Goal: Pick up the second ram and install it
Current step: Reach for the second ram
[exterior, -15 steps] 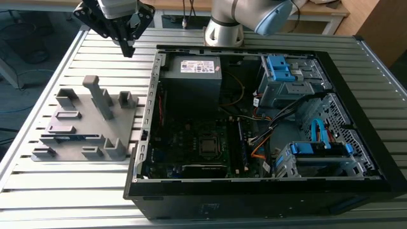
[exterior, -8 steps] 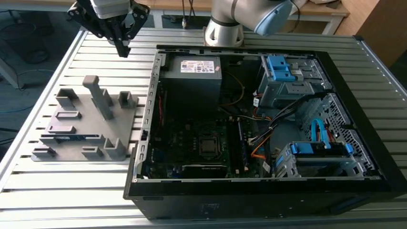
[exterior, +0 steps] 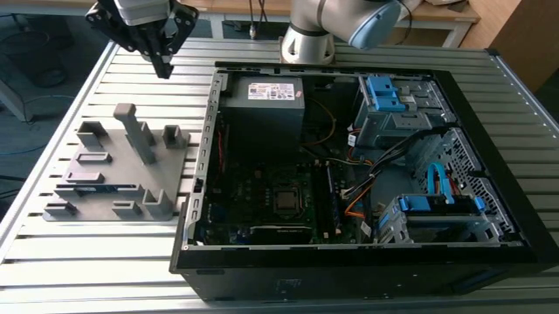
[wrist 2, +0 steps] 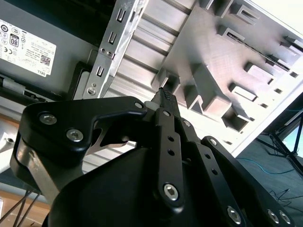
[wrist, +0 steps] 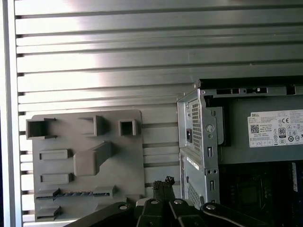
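**End effector empty; second ram on edge in the fixture**

Your black two-fingered end effector (exterior: 163, 69) hangs over the slatted aluminium tabletop (exterior: 88, 261). Its fingers are pressed together with nothing between them. It sits beyond the far end of the matt grey plastic fixture plate (exterior: 118, 171), to the exterior view's left of the open black sheet-metal computer case (exterior: 349, 265). The second ram (exterior: 96, 190), a thin dark blue-green board, stands on edge in a narrow slot at the plate's near side, well apart from the fingertips. In the first wrist view it reads as a dark toothed line (wrist: 75, 193).

The step in hand looks to be the reach for that stick. I judge you should spread the fingers first and line them up across the board's flat faces. Then come down square to the slot, clear of the tall wedge-shaped block (exterior: 135, 131) in the plate's middle. The board looks thin, stiff and smooth-faced, so a centred hold should keep it from tilting.
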Controlling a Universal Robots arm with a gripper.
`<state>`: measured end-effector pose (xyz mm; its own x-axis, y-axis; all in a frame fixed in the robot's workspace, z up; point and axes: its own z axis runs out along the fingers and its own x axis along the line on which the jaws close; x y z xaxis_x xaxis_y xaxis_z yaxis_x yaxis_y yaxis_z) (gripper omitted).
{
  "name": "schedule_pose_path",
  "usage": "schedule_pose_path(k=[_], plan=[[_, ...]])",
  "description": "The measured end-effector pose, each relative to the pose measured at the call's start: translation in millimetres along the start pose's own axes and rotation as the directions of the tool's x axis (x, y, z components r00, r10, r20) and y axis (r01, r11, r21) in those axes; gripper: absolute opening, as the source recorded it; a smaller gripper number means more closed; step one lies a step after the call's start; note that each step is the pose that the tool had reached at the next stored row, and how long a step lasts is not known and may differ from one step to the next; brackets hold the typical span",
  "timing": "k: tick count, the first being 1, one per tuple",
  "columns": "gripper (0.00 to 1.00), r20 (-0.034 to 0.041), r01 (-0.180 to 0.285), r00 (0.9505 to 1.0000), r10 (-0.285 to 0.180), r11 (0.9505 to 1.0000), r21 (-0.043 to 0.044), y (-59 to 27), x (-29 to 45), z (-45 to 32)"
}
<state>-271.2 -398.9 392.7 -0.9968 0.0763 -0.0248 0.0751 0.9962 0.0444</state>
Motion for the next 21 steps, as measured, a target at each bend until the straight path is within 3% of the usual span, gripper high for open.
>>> schedule_pose_path(k=[21], plan=[[0.1,0.0,0.0,1.0,0.0,1.0,0.0,-1.9,24.9,-0.4]])
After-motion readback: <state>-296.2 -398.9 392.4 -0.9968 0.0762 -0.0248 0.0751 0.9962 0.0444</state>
